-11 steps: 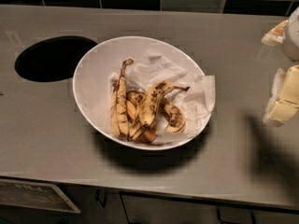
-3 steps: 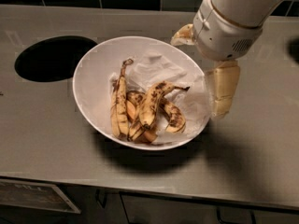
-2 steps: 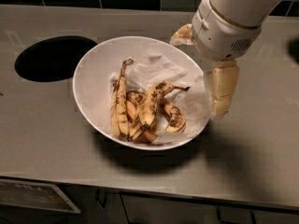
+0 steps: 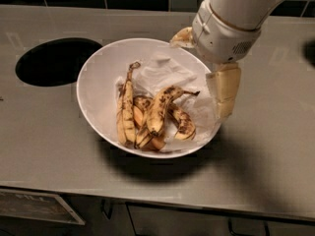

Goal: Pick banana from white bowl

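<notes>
My tool is hovering spread and empty over the right rim of the white bowl, banana lying lower left of it, mid-bowl, plump, curved, brown-speckled yellow, dark stem pointing right

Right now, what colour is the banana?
The banana is yellow, brown-speckled, camera view; gripper at right rim of white bowl.

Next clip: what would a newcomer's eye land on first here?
The white bowl at the counter's centre holds brown-speckled peels and the plump banana on crumpled paper. The gripper hangs over the bowl's right rim, fingers open, clear of the fruit. A dark round hole sits in the counter left of the bowl.
</notes>
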You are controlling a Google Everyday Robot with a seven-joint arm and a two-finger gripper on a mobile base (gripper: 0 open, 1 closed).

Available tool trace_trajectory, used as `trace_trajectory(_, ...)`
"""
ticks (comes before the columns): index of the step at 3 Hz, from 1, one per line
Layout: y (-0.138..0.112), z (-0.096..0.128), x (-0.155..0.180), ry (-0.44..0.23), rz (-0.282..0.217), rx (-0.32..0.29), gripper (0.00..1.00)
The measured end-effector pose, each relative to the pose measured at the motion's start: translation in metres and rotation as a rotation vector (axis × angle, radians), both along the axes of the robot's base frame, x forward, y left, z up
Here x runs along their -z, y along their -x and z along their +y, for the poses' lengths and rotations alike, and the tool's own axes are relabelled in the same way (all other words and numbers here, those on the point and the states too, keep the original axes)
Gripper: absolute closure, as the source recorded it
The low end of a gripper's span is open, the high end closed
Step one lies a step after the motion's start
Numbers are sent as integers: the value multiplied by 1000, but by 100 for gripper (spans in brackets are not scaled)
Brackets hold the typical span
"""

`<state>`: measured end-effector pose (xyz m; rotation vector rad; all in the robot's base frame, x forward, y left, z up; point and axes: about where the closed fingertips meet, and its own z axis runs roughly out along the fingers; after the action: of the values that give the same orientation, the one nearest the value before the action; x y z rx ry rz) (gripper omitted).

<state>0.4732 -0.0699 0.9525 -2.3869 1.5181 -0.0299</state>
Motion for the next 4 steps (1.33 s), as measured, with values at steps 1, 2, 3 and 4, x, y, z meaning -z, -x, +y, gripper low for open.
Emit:
trace_trajectory(1,-5,7,10,16,29,-66,0)
trace_trajectory(2,-9,14,18,21,50,-118,0)
trace_trajectory(3,-12,23,26,13,64,-163,5)
trace_trajectory(4,-13,33,31,10,73,-204,9)
